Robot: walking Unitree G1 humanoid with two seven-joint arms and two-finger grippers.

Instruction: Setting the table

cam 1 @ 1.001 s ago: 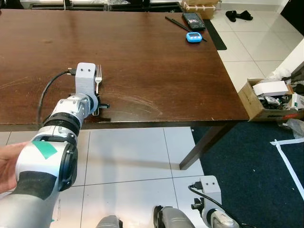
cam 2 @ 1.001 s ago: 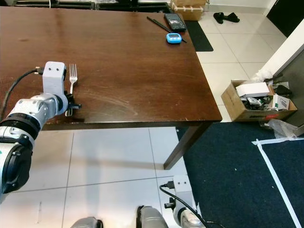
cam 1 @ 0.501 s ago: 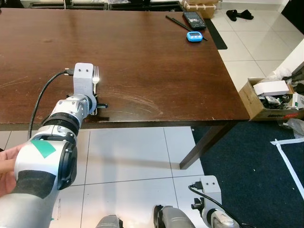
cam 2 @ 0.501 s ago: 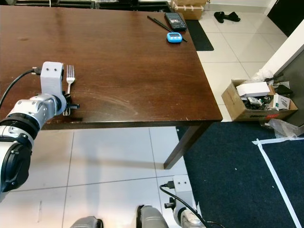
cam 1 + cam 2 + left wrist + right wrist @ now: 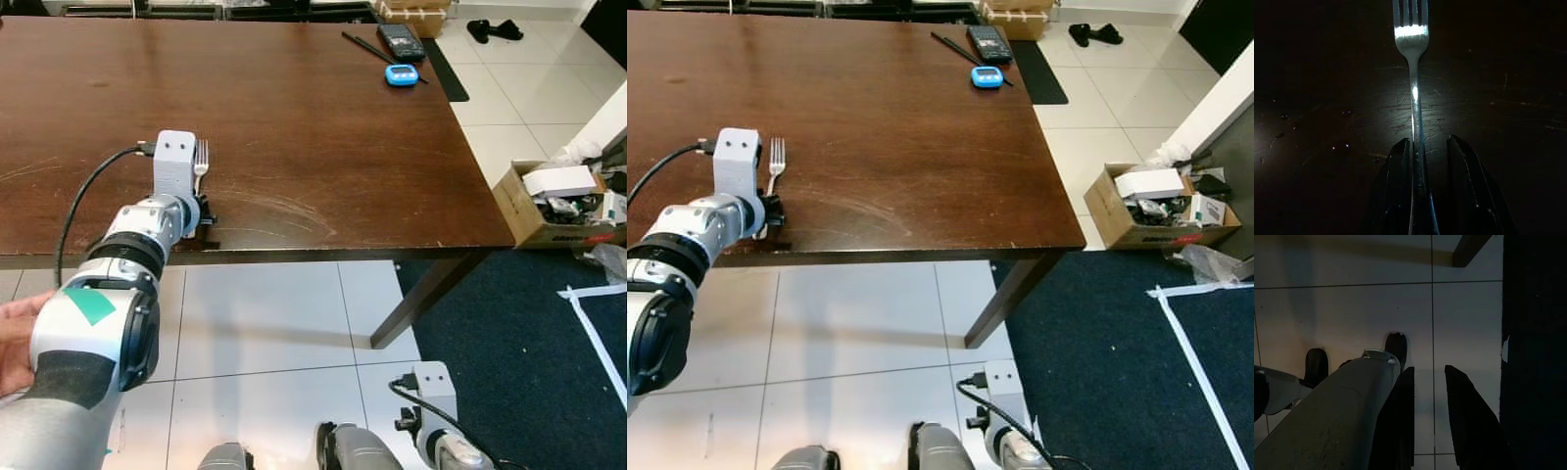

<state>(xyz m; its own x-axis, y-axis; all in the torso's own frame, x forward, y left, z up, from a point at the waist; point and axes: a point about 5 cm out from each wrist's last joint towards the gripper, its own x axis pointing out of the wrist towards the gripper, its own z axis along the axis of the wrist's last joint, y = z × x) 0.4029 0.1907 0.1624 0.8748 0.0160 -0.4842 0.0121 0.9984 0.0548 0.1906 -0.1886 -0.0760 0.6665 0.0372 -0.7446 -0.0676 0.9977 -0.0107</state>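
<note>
A dark wooden table (image 5: 294, 117) spans the scene above pale floor tiles (image 5: 265, 323), w/ a navy rug (image 5: 509, 343) at right; the left arm (image 5: 108, 323) reaches over the near edge at left, its left gripper (image 5: 1425, 147) low on the tabletop w/ fingers (image 5: 1396, 186) parted a little, the fork's handle lying between them, against one finger and clear of the other; the fork (image 5: 201, 162) lies flat near the table's near-left edge, tines pointing far; a person's hand (image 5: 12, 338) shows at the far left beside the arm; the right gripper (image 5: 1425, 377) hangs idle over the tiles, fingers apart; a cardboard box (image 5: 558, 206) of clutter sits on the floor at right; at the table's far right corner, a blue gadget (image 5: 401, 74), a black device (image 5: 400, 39).
</note>
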